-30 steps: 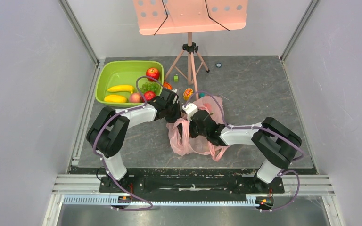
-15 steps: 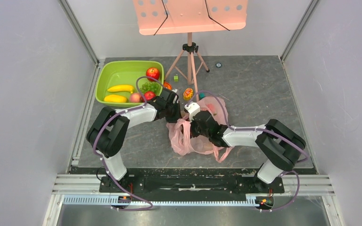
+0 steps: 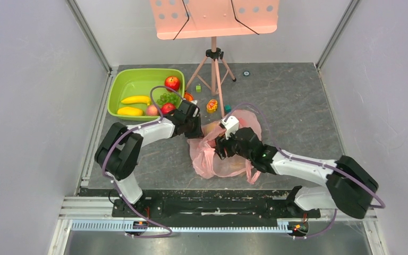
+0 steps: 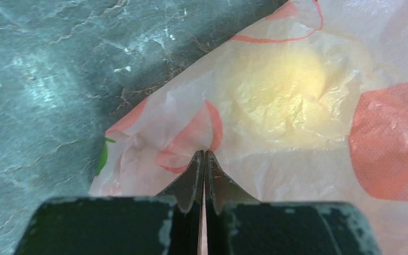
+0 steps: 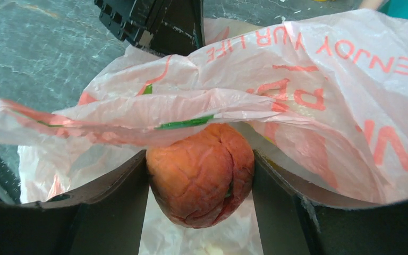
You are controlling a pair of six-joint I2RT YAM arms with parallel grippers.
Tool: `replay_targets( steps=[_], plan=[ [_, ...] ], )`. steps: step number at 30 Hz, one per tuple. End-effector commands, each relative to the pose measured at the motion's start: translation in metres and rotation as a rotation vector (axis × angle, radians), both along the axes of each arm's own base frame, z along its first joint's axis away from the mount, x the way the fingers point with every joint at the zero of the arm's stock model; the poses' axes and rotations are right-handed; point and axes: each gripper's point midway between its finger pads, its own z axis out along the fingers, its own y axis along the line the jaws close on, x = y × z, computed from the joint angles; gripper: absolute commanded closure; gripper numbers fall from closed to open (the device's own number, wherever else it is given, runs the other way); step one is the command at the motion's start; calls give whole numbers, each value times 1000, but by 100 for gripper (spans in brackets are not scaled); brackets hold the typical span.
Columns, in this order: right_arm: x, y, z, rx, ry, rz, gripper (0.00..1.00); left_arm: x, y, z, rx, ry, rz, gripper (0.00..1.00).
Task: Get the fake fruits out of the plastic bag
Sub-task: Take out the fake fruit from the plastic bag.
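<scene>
The pink plastic bag (image 3: 215, 166) lies crumpled between my arms. My left gripper (image 3: 195, 129) is shut on the bag's far-left edge; in the left wrist view a thin film of bag (image 4: 297, 159) is pinched between its closed fingers (image 4: 204, 154). My right gripper (image 3: 221, 146) reaches in under a fold of the bag (image 5: 324, 79) and is shut on a wrinkled orange-red fruit (image 5: 199, 178). A yellow fruit (image 4: 279, 87) shows through the plastic. The left gripper's black body (image 5: 154, 21) shows just beyond the bag.
A lime-green basin (image 3: 138, 79) at the back left holds a banana (image 3: 136, 99), red apples (image 3: 172, 82), a peach (image 3: 152, 110) and green grapes. A pink music stand's tripod (image 3: 214, 66) stands behind the bag. Small toys (image 3: 211, 105) and cubes (image 3: 227, 108) lie near its feet.
My right arm's elbow has swung far to the right and its gripper has risen inside the bag. The bag's mouth has lifted and spread. The left gripper has held still.
</scene>
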Motion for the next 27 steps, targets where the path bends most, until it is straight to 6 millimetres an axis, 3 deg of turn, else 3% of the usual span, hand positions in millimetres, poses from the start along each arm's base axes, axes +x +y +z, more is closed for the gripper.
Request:
replay_targets(
  steps=[1,5,9,16,18,22,27],
  plan=[
    [-17,-10,19,21,-21,43,39,8,10,26,4,-85,38,97],
    [-32,-21,32,27,-27,71,39,8,12,42,-4,-115,40,95],
    [-44,-31,50,61,-49,88,39,8,13,67,-31,-157,45,86],
    [-63,-36,84,121,-146,191,39,-2,12,110,-109,-205,39,50],
    [-66,-38,88,120,-174,210,39,-7,14,123,-124,-220,37,45],
    [-72,-36,106,156,-226,255,39,-17,18,160,-172,-277,31,37],
    [-81,-27,140,220,-306,337,39,-43,0,212,-379,-300,-48,33]
  ],
)
